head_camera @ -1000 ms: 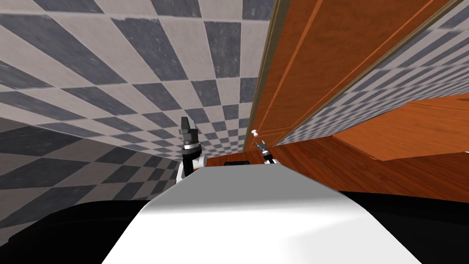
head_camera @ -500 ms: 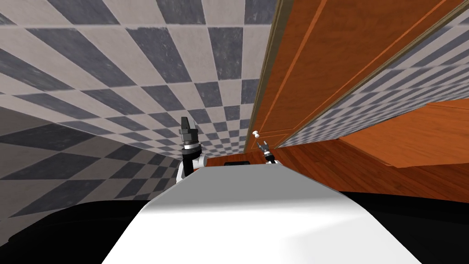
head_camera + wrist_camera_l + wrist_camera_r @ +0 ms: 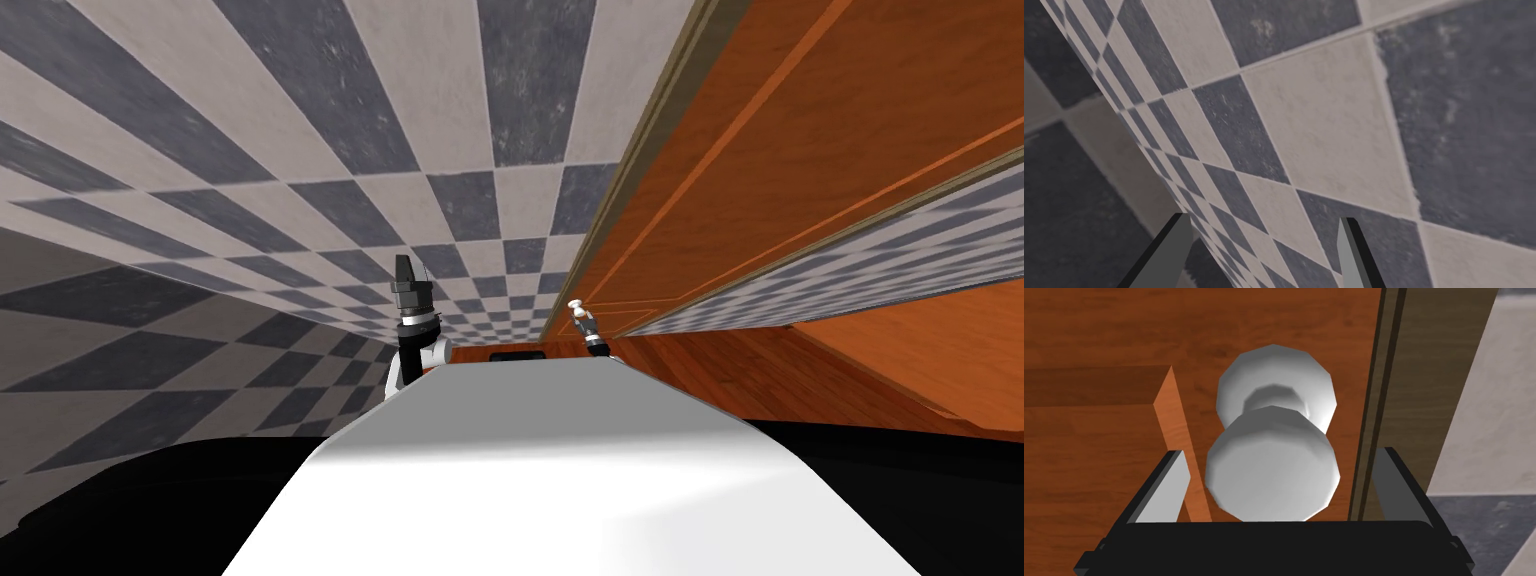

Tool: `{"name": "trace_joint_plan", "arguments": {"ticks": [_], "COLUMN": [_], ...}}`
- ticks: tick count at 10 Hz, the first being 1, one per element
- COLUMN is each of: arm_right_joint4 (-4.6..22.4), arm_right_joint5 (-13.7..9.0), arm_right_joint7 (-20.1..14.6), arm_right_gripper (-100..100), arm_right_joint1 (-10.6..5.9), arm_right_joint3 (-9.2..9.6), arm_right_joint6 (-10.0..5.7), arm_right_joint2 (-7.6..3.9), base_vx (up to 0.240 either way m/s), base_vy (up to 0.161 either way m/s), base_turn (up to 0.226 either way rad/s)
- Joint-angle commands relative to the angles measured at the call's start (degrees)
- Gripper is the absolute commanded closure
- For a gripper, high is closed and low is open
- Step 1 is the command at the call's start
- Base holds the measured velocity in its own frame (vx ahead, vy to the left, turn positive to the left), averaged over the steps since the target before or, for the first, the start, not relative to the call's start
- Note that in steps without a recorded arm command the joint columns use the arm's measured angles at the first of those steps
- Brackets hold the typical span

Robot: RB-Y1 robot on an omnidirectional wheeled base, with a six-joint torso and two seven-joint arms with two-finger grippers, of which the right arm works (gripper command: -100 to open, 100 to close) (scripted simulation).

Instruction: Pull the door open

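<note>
A: Where was the door?
B: The door (image 3: 800,150), an orange-brown wooden panel, stood ahead and to my right. It looked shut in its frame (image 3: 1424,388), with checkered wall (image 3: 1324,125) beside it. Its white knob (image 3: 1272,478) sat near the edge by the frame.
A: And the right jaws?
B: Apart. They straddled the knob, one finger (image 3: 1166,493) on each side, with a gap showing at both, so nothing was clamped yet. The knob's front disc sat deep between them, close to the dark body.
A: The left jaws?
B: Also apart, holding nothing. That arm was up at my left, facing the wall.
A: How did you expect the knob to handle?
B: Hard, smooth and rounded, so likely slippery under thin blades. It narrowed to a neck between the front disc and the plate on the door. I judged the best hold was across the disc's widest part, or just behind it at the neck. That way the disc would catch on the fingers under a pull.
A: And the door itself?
B: Stiff, and probably heavy enough to resist at first. With the knob by the frame, the hinges were likely at the far edge. The pull would need to follow an arc, or the knob could slip out.
A: Any hazard?
B: A raised moulding (image 3: 1169,418) ran just beside one finger, and closing off-centre might scrape it.
</note>
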Motion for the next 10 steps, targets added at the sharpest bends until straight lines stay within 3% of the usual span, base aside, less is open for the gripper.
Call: {"name": "trace_joint_plan", "arguments": {"ticks": [1, 2, 7, 10], "arm_right_joint4": [0.0, 0.0, 0.0, 0.14], "arm_right_joint5": [0.0, 0.0, 0.0, -0.75], "arm_right_joint7": [0.0, 0.0, 0.0, -3.11], "arm_right_gripper": [-100, 100, 100, 100], "arm_right_joint1": [0.0, 0.0, 0.0, -0.08], "arm_right_joint3": [0.0, 0.0, 0.0, 0.01], "arm_right_joint6": [0.0, 0.0, 0.0, 0.29], "arm_right_joint2": [0.0, 0.0, 0.0, -0.03], "base_vx": [0.082, -0.009, -0.015, -0.023], "base_vy": [0.002, -0.002, -0.003, -0.017], "base_turn": [0.023, -0.028, 0.002, 0.05]}}
